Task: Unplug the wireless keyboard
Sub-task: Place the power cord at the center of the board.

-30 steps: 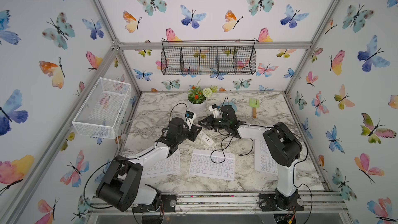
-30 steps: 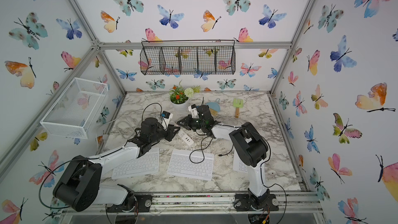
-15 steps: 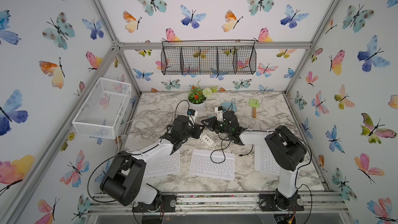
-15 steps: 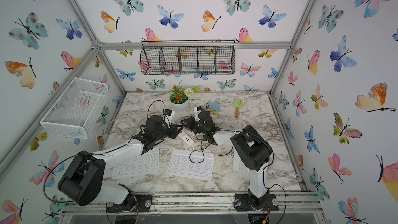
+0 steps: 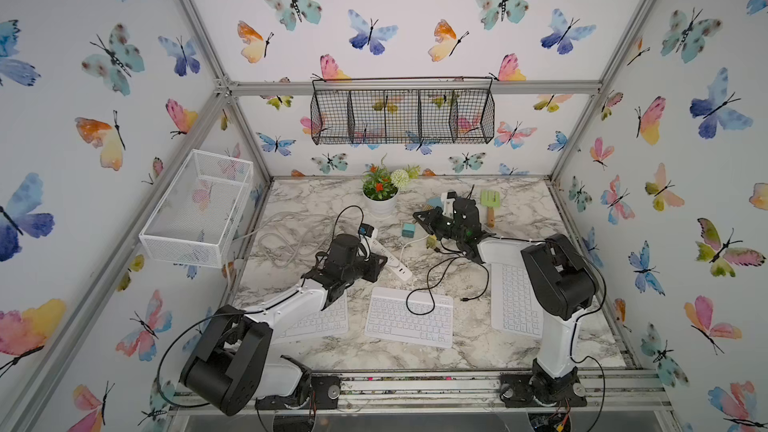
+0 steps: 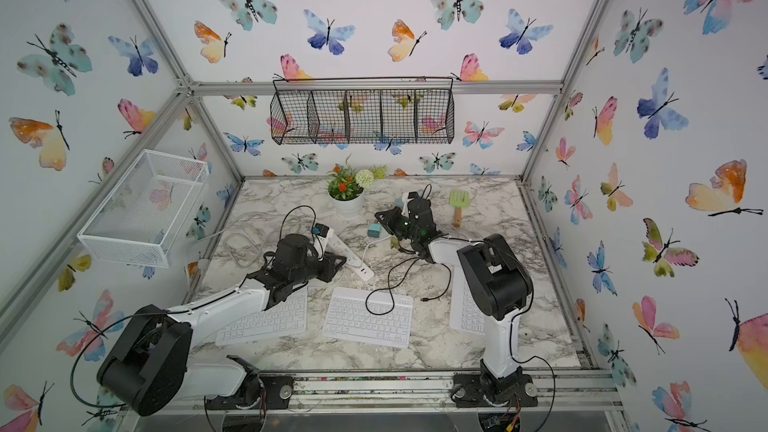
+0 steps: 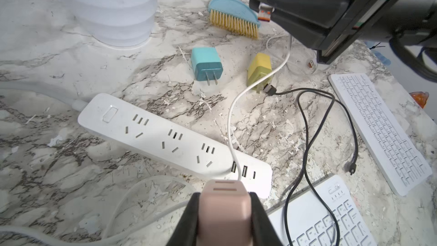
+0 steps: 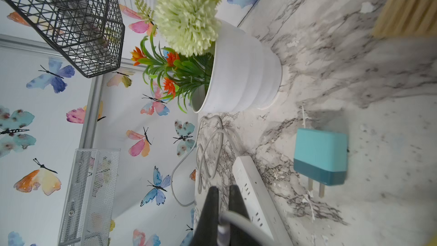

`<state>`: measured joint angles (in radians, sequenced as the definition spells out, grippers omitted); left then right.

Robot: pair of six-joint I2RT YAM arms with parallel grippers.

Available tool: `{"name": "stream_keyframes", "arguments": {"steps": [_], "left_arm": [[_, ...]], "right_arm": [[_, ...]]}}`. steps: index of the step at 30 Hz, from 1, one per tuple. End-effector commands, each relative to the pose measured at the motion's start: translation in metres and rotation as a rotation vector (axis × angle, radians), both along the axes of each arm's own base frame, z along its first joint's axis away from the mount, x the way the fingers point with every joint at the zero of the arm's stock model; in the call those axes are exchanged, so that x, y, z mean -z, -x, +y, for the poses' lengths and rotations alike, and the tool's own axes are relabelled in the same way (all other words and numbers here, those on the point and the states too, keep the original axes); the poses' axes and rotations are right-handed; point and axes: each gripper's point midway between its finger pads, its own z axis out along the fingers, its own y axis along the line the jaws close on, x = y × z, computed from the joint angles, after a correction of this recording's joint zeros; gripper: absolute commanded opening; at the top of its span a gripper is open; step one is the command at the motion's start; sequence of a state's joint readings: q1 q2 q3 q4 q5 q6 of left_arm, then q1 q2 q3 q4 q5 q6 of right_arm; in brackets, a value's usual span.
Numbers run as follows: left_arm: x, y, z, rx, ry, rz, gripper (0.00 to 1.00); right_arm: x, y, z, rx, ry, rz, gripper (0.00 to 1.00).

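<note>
Three white keyboards lie along the front of the worktop (image 5: 465,351). The left keyboard (image 5: 320,320) is partly under the left arm, the middle keyboard (image 5: 409,317) lies between the arms, and the right keyboard (image 5: 515,301) is partly under the right arm. A black cable (image 7: 269,89) loops over the middle keyboard's back edge, its small end loose on the marble between the middle and right keyboards. The left hand (image 7: 224,218) is clamped on a pink charger (image 7: 224,199), just behind the middle keyboard's back left corner, at the near end of the power strip (image 7: 165,138). A white cable (image 7: 229,126) leads from that charger towards the right hand (image 8: 223,209). That hand is pressed together on a white plug (image 7: 266,14), well behind the keyboards and near the teal charger (image 8: 320,156).
</note>
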<state>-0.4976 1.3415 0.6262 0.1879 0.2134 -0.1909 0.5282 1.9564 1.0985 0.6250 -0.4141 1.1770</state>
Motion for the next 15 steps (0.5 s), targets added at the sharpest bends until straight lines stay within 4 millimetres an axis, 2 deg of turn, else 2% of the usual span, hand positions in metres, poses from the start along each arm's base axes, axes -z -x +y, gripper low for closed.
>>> {"name": "stream_keyframes", "arguments": {"steps": [1, 4, 9, 12, 15], "left_arm": [[-0.012, -0.013, 0.006, -0.064, 0.02, -0.013, 0.0], [-0.024, -0.028, 0.02, -0.141, 0.059, -0.015, 0.0], [-0.025, -0.053, 0.079, -0.36, 0.162, 0.065, 0.0], [-0.021, -0.063, 0.104, -0.423, 0.208, 0.092, 0.0], [-0.017, -0.071, 0.108, -0.42, 0.202, 0.099, 0.0]], "right_arm": [[0.003, 0.01, 0.009, -0.023, 0.003, -0.009, 0.04], [0.002, 0.017, 0.012, -0.044, 0.015, -0.017, 0.04], [-0.005, 0.033, 0.028, -0.115, 0.04, -0.049, 0.04], [-0.008, 0.048, 0.04, -0.169, 0.075, -0.071, 0.04], [-0.006, 0.065, 0.053, -0.225, 0.09, -0.076, 0.05]]}}
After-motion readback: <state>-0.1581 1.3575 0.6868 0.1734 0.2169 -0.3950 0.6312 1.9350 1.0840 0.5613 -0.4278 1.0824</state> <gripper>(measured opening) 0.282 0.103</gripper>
